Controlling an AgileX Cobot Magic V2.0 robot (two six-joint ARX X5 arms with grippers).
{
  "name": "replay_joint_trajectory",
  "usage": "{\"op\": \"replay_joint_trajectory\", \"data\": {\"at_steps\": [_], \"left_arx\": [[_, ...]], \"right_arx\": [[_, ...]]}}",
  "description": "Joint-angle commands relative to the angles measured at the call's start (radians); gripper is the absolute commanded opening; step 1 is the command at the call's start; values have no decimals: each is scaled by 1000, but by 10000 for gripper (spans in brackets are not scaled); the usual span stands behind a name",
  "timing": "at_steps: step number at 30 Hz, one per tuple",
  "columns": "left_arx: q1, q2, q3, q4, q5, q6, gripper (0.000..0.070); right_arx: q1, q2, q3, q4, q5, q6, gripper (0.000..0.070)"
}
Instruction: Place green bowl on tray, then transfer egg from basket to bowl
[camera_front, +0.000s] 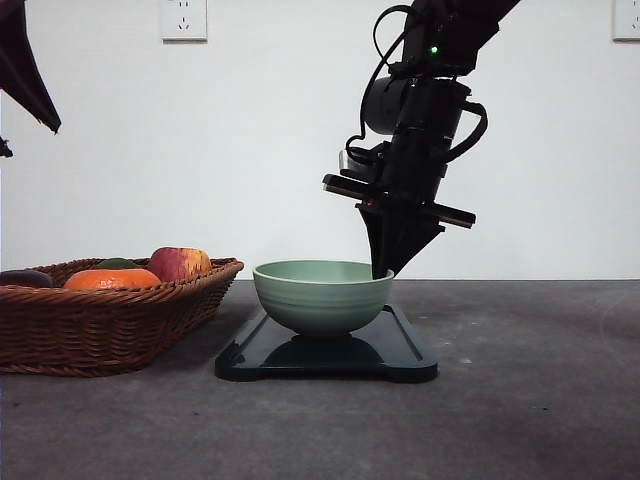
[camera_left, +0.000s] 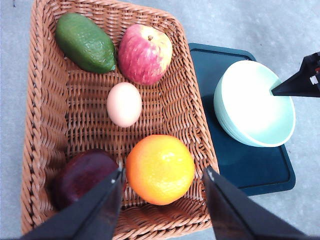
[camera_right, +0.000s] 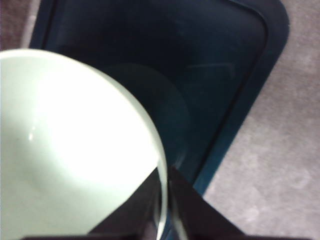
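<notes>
The green bowl (camera_front: 322, 295) (camera_left: 255, 105) (camera_right: 65, 150) stands upright on the dark tray (camera_front: 400, 355) (camera_left: 250, 170) (camera_right: 215, 75). My right gripper (camera_front: 383, 268) (camera_right: 162, 197) comes down from above at the bowl's right rim, with one finger inside and one outside, shut on that rim. The light-brown egg (camera_left: 124, 104) lies in the middle of the wicker basket (camera_front: 100, 325) (camera_left: 45, 100), left of the tray. My left gripper (camera_left: 164, 172) hovers open above the basket, over the orange fruit and short of the egg, holding nothing.
In the basket around the egg lie a red-yellow apple (camera_left: 145, 52) (camera_front: 180, 263), a green avocado (camera_left: 85, 42), an orange fruit (camera_left: 160, 169) (camera_front: 112, 279) and a dark purple fruit (camera_left: 82, 175). Bare grey table (camera_front: 530, 400) extends right of the tray.
</notes>
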Motion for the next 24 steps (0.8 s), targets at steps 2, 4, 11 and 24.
{"op": "replay_joint_trajectory", "data": {"at_steps": [2,4,11,24], "left_arx": [[-4,6,21,8,2,-1,310],[-4,6,21,7,2,-1,310],[-4,6,21,5,2,0,310],[-4,6,21,3,2,0,310]], "right_arx": [[7,45,30,1,-9,9,24],[8,45,30,0,-9,10,80],[11,40,64,-35,-9,13,151],[23,-86,103,-94,75,-2,207]]}}
